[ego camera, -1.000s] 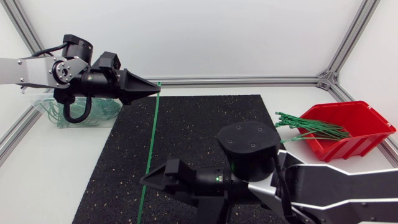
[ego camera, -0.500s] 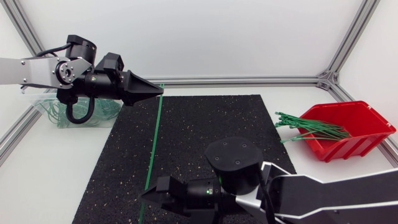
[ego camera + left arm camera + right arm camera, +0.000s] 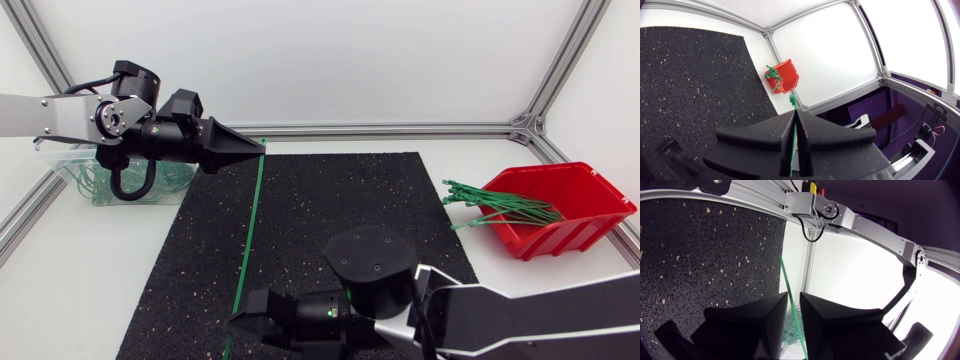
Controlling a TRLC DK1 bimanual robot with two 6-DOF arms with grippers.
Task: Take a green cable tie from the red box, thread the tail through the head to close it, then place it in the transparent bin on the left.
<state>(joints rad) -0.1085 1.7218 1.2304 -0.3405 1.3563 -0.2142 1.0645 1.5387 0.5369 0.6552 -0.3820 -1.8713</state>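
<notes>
A long green cable tie (image 3: 247,235) stretches over the black mat (image 3: 340,200), from my left gripper (image 3: 257,148) at the back down to the front. The left gripper (image 3: 795,114) is shut on the tie (image 3: 792,145) near its head, which sticks out ahead of the fingertips. My right gripper (image 3: 232,322) sits low at the tie's tail end. In the right wrist view the tie (image 3: 785,272) runs through the narrow gap of that gripper (image 3: 794,300), and the fingers do not both touch it. The red box (image 3: 565,212) at the right holds more green ties (image 3: 495,208).
The transparent bin (image 3: 78,178) with green ties in it stands at the back left, behind my left arm. Aluminium frame posts run along the table's back and side edges. The red box (image 3: 786,75) shows far ahead of the left gripper.
My right arm has slid toward the table's front along the tie's tail, and its fingers have narrowed around it. The left gripper has shifted slightly right, still holding the tie.
</notes>
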